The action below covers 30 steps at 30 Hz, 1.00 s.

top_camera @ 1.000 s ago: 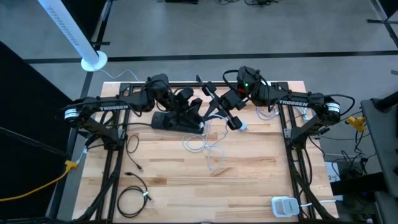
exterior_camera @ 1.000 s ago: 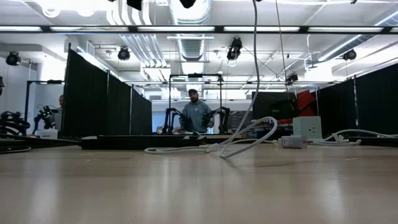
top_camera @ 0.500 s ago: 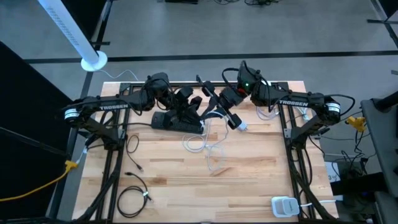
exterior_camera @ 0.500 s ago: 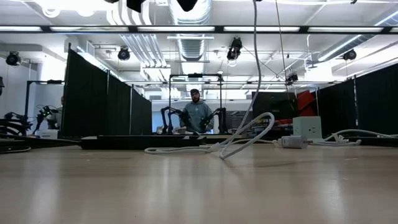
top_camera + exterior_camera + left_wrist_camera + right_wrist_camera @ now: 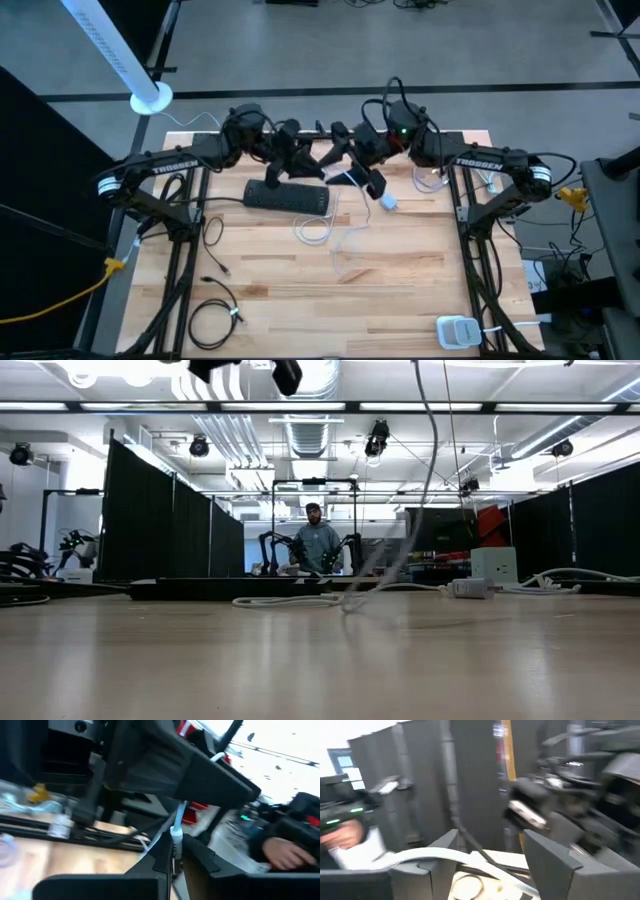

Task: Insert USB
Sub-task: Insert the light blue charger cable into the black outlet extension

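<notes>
Left gripper [image 5: 175, 857] pinches white cable [image 5: 176, 822] by its plug, raised above the power strip [image 5: 288, 196] on the surface. Right gripper [image 5: 490, 852] spread, empty. Line plug squarely with port before pushing.

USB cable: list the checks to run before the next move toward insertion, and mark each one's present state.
1. Left tool shut on the white cable near its end: ok.
2. Right tool open, fingers apart: ok.
3. Cable clear of the right tool: cannot tell; it runs close past the fingers.
4. Black strip lying flat on the table: ok.
5. Plug lined up with a port: cannot tell; no port shows.
6. Slack in the cable: ok; loose loops lie on the table.
</notes>
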Available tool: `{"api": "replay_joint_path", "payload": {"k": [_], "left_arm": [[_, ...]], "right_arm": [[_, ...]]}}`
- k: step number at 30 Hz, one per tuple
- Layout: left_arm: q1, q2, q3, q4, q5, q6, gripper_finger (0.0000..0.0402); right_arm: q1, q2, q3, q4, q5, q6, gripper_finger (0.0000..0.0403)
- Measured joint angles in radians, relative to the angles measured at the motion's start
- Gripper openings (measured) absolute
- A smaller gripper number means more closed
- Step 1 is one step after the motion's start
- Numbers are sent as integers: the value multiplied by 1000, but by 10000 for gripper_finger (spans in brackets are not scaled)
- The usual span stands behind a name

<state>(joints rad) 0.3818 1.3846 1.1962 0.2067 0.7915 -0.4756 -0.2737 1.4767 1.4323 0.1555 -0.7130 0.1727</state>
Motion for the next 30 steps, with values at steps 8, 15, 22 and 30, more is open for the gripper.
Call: {"api": "replay_joint_path", "payload": {"k": [8,15,22,30], "left_arm": [[3,-81,0,-57,-244,196,17],[1,-90,0,-64,-288,251,17],[1,-82,0,-123,-291,266,17],[7,-86,0,-128,-322,281,17]], "right_arm": [[-1,-37,69,-192,348,-58,193],[-2,-3,71,-189,359,-5,171],[-2,15,74,-178,392,13,133],[-6,15,87,-222,399,10,82]]}}
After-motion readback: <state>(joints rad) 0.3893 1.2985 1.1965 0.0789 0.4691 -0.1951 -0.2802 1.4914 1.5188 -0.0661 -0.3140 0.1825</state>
